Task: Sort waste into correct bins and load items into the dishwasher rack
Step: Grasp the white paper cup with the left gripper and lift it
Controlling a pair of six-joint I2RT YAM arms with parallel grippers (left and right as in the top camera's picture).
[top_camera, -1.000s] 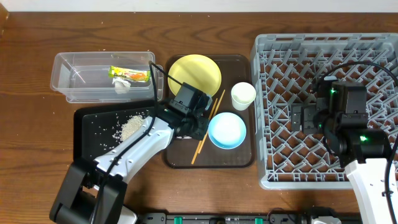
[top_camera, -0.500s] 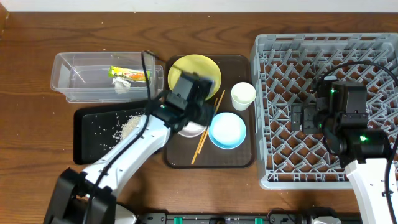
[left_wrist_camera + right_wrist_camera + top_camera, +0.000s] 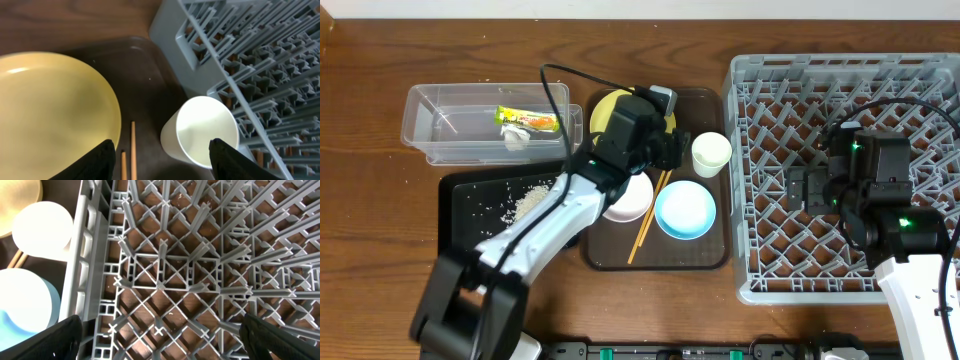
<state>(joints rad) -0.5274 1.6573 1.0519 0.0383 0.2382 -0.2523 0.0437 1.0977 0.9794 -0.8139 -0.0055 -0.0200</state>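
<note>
Since the small white cup (image 3: 200, 131) stands upright at the brown tray's (image 3: 605, 250) right edge, we hold our left jaws spread, empty, above it, presumably for a grasp; our right jaws hang spread over the dishwasher rack (image 3: 840, 62) beside that tray.

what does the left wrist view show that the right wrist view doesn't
Only left wrist: most of the yellow plate and the brown tray's rounded corner. Only right wrist: the light blue bowl. Both: the white cup and the rack's grey wall and lattice floor; right wrist catches just a sliver of plate.
</note>
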